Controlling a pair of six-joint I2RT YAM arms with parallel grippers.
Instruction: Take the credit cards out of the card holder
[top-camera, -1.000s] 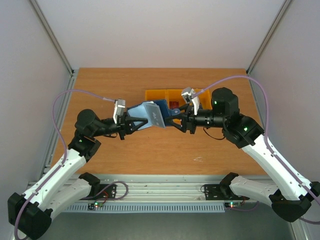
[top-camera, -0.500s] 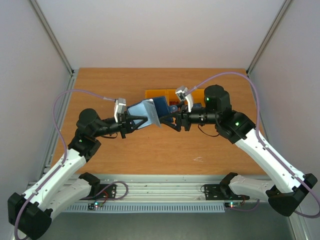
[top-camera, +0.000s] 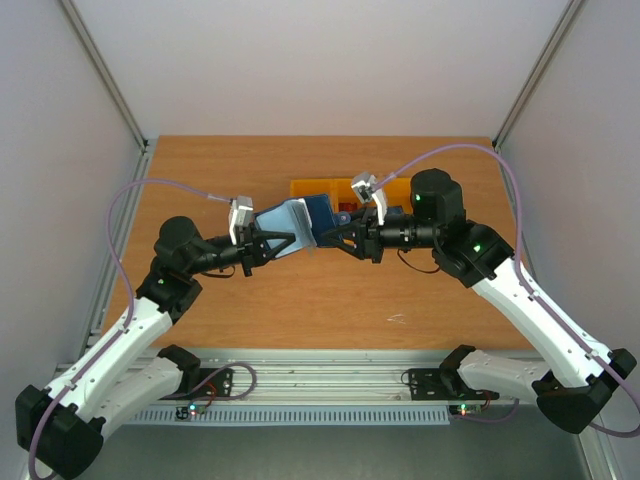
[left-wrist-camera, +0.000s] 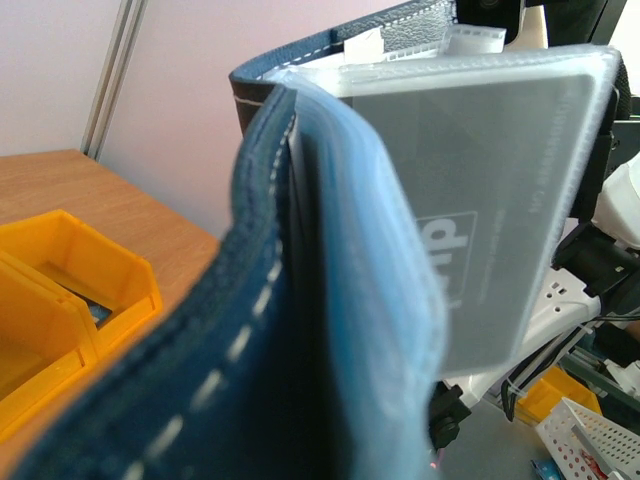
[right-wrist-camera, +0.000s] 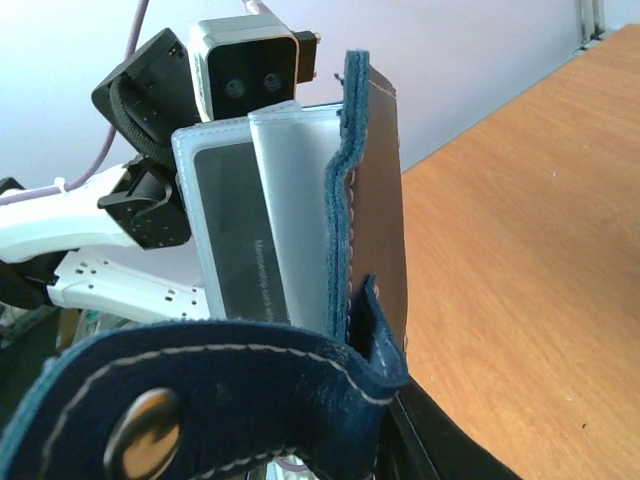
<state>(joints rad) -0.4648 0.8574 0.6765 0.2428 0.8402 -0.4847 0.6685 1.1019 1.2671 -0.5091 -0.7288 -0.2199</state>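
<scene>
The card holder (top-camera: 297, 222) is held up off the bench (top-camera: 300, 300), in the middle of the top view, just in front of the orange bins (top-camera: 318, 186). It is clamped at its left edge by the left gripper (top-camera: 268, 247), whose jaws are closed tight on the navy cover, evidently so that the holder is kept steady and spread open toward the other arm. The right gripper (top-camera: 335, 236) is set against the holder's right side. The snap tab (right-wrist-camera: 200, 395) lies across the bottom of the right wrist view, but it cannot be told whether the tab is pinched or the jaws merely stand partly open beside it. A card (left-wrist-camera: 490, 220) is seen through a clear sleeve (right-wrist-camera: 290, 210), in the upper right of the left wrist view. No card is judged to be drawn out yet, and a grip on a card's exposed edge is called for next.
</scene>
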